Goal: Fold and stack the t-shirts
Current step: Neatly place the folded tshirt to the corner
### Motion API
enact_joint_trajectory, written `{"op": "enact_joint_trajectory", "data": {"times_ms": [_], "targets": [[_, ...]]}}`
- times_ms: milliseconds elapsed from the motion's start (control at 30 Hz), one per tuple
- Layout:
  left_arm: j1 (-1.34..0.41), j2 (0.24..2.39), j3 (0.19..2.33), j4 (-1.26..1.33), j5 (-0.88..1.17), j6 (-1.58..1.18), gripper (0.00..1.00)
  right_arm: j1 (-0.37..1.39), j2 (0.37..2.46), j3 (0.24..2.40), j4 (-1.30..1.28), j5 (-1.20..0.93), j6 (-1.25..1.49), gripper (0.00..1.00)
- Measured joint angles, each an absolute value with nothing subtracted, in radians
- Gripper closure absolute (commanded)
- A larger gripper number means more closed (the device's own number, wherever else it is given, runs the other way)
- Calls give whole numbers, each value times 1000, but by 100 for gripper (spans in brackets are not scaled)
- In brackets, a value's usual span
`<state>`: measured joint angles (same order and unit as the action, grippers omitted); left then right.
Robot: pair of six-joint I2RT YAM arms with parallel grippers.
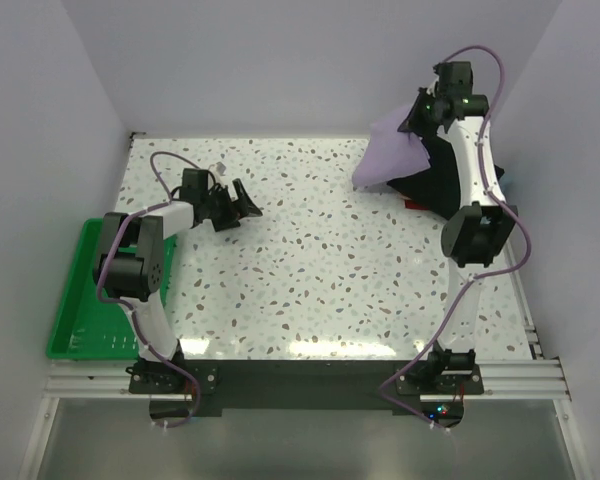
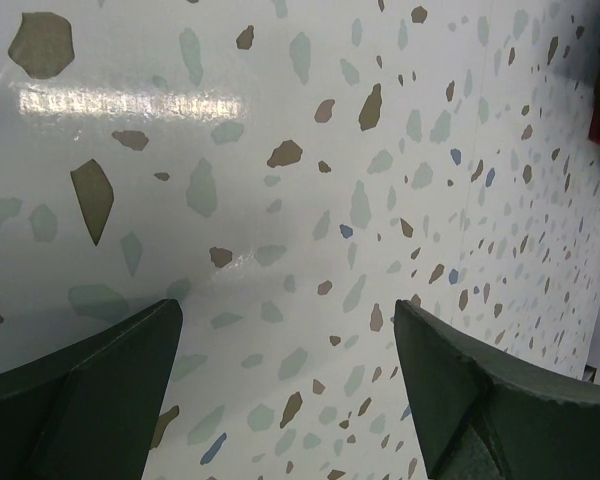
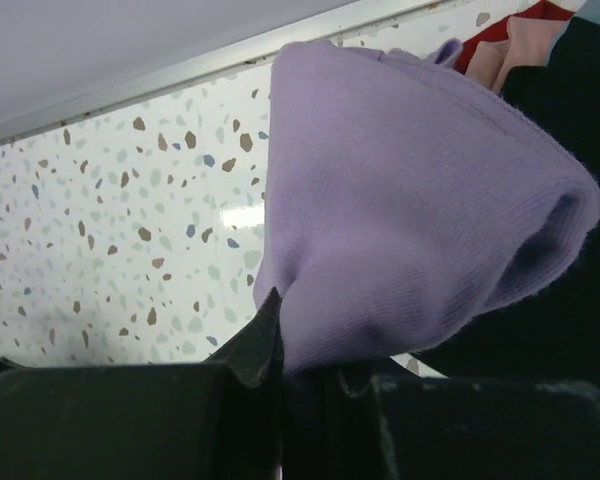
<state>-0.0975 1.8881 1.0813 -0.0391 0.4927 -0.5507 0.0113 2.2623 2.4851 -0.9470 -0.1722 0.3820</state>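
My right gripper (image 1: pixel 416 118) is raised at the back right, shut on the lavender-purple t-shirt (image 1: pixel 388 155), which hangs from it in a bunch. In the right wrist view the purple cloth (image 3: pixel 410 210) fills much of the frame above my closed fingers (image 3: pixel 265 335). Under and behind it lies a black t-shirt (image 1: pixel 435 180) with a strip of red cloth (image 1: pixel 416 206) at its near edge; red and pink cloth (image 3: pixel 505 45) also show in the right wrist view. My left gripper (image 1: pixel 242 205) is open and empty over bare table at the left, its fingers (image 2: pixel 100 385) wide apart. A bit of light blue cloth shows in the right wrist view.
A green plastic tray (image 1: pixel 80 300) sits on the table at its left edge beside the left arm. The speckled table (image 1: pixel 330 270) has a raised metal rim at the back (image 3: pixel 180 75) and white walls on three sides.
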Motion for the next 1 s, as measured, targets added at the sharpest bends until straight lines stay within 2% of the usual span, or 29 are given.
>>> {"op": "enact_joint_trajectory", "data": {"times_ms": [433, 1000], "targets": [[-99, 1888, 1081, -38, 489, -567, 7, -139, 2165, 2427, -900, -228, 423, 100], [-101, 1888, 1084, -39, 483, -568, 6, -191, 2120, 2249, -883, -174, 376, 100]]}}
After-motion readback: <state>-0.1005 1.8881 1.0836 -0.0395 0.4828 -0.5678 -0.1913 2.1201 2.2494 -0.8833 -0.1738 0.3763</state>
